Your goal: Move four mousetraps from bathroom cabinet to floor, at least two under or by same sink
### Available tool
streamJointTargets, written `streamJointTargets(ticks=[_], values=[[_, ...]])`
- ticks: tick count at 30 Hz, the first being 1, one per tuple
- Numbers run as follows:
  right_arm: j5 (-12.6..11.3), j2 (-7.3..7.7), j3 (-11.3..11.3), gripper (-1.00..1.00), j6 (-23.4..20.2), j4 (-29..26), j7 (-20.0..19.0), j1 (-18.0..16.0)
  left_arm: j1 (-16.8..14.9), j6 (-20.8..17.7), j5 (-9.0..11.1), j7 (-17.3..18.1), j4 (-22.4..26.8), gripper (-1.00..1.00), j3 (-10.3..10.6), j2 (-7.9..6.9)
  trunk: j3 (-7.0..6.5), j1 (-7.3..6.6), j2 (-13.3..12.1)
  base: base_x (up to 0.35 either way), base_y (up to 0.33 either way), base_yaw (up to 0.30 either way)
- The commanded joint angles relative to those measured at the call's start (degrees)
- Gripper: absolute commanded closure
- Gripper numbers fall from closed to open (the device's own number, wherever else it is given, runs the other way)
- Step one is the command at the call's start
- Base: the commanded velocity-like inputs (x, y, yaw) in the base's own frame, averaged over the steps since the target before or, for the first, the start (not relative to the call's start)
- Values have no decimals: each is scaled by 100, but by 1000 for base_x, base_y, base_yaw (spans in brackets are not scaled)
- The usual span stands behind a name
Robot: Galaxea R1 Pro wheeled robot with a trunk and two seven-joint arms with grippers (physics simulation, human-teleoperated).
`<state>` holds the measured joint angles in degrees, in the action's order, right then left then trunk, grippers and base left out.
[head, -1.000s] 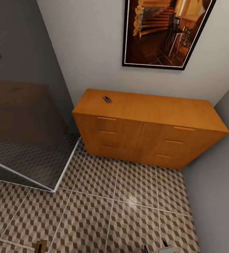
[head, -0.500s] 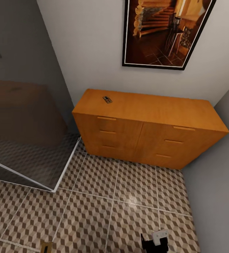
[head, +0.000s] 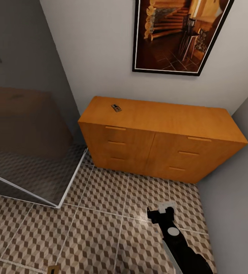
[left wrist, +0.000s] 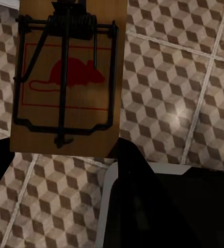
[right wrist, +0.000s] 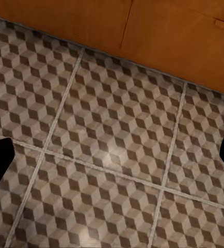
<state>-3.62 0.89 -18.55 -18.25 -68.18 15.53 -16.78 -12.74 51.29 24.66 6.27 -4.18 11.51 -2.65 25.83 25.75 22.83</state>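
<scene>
A: Two mousetraps counted: one atop the cabinet (head: pixel 158 140) near its left end (head: pixel 116 108), one (left wrist: pixel 68 77) pinched in the left gripper (left wrist: pixel 65 150).

B: Right gripper (head: pixel 161 213) spread wide, empty, over the bathroom floor (head: pixel 101 224) before the cabinet. Risk: the small trap slipping as it reaches.

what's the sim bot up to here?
It faces the cabinet on the tiled bathroom floor. One mousetrap lies on the cabinet top, near its left end. The left gripper holds another mousetrap above the tiles. The right gripper is open and empty, stretched out over the floor towards the cabinet. All drawers look shut.
</scene>
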Motion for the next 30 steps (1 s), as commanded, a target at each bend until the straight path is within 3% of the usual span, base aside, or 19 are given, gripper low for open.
streamJointTargets(ticks=[1,8,19,24,27,30], values=[[-42,5,-21,-100,-247,-292,56,-14,-9,25,45,32,-22,100,18,1,8,3,9,0,0,0],[50,-19,-16,-100,-1476,-1569,173,-383,-9,-126,42,32,-22,100,18,8,8,3,9,0,0,0],[89,-53,-15,-100,-2547,-1784,221,-1755,-9,-261,39,32,-22,100,22,10,8,3,9,0,0,0],[85,-70,-15,-100,-2924,-1787,222,-2491,-9,-267,39,32,-22,100,26,24,8,3,9,0,0,0],[82,-147,-17,-100,-3430,-1783,216,-3250,-9,-268,39,32,-22,100,26,27,8,3,9,0,0,0],[75,-185,-17,-100,-3671,-1761,219,-3888,-9,-269,39,32,-22,100,26,27,8,3,9,0,0,0]])
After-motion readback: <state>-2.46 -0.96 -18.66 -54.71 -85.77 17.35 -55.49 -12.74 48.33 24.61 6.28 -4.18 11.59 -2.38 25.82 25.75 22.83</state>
